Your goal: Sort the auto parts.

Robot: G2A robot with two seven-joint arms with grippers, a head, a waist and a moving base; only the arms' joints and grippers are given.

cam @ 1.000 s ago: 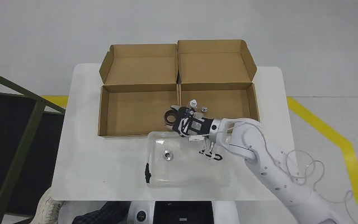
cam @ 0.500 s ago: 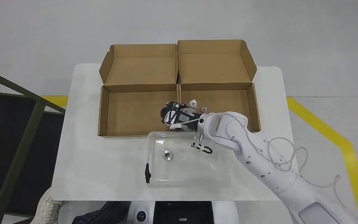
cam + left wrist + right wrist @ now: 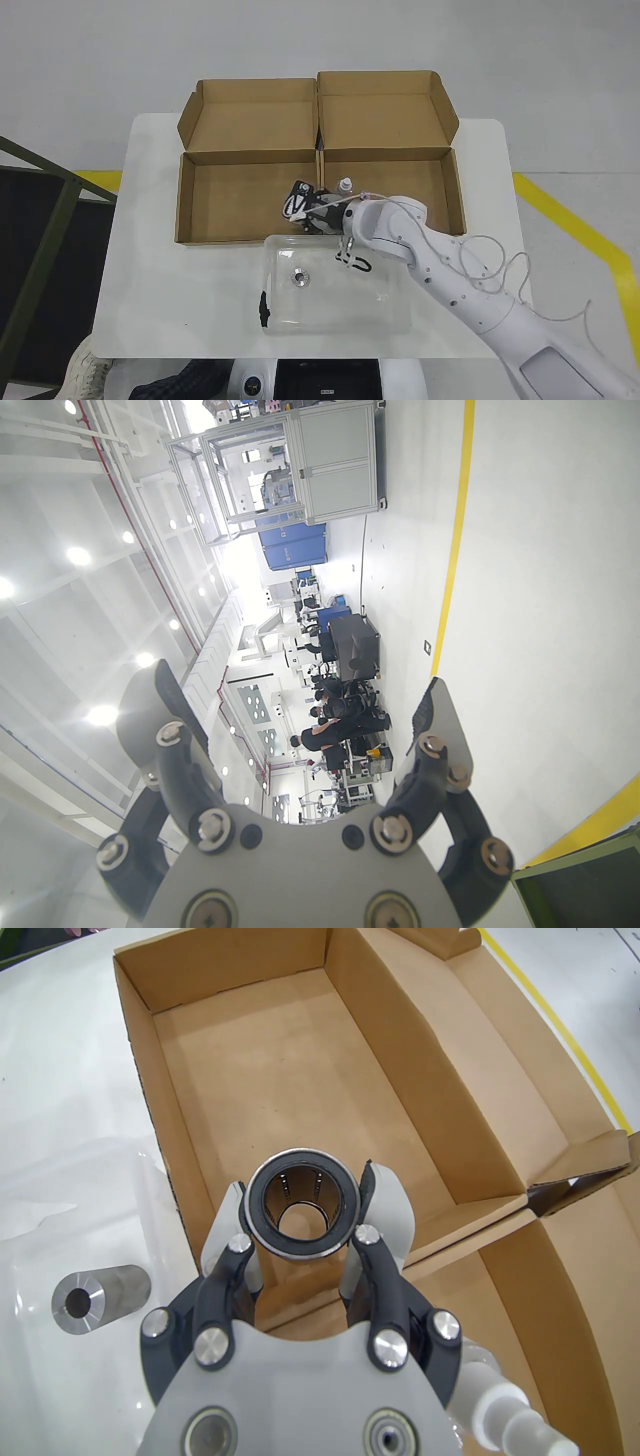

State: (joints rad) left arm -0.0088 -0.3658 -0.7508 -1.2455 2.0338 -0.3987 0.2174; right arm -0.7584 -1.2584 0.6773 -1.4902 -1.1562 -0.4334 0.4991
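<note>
My right gripper (image 3: 302, 1180) is shut on a black-and-steel ring bearing (image 3: 304, 1203), with one finger on each side of it. In the top view this right gripper (image 3: 303, 206) and the bearing (image 3: 294, 208) hang over the near right corner of the left cardboard box (image 3: 181, 200). The floor of the left box (image 3: 280, 1078) is bare. A steel cylinder (image 3: 100, 1299) lies in the clear plastic tray (image 3: 400, 318), which stands in front of the boxes. My left gripper (image 3: 297, 680) is open, holds nothing, and points out into the room.
The right cardboard box (image 3: 455, 190) holds two small parts (image 3: 346, 184) near its left wall. Both box lids stand open at the back. A small black part (image 3: 263, 308) lies at the tray's left edge. White table surface lies to the left of the tray.
My right gripper has carried the bearing leftward, from above the divider between the two boxes to over the left box's near right corner.
</note>
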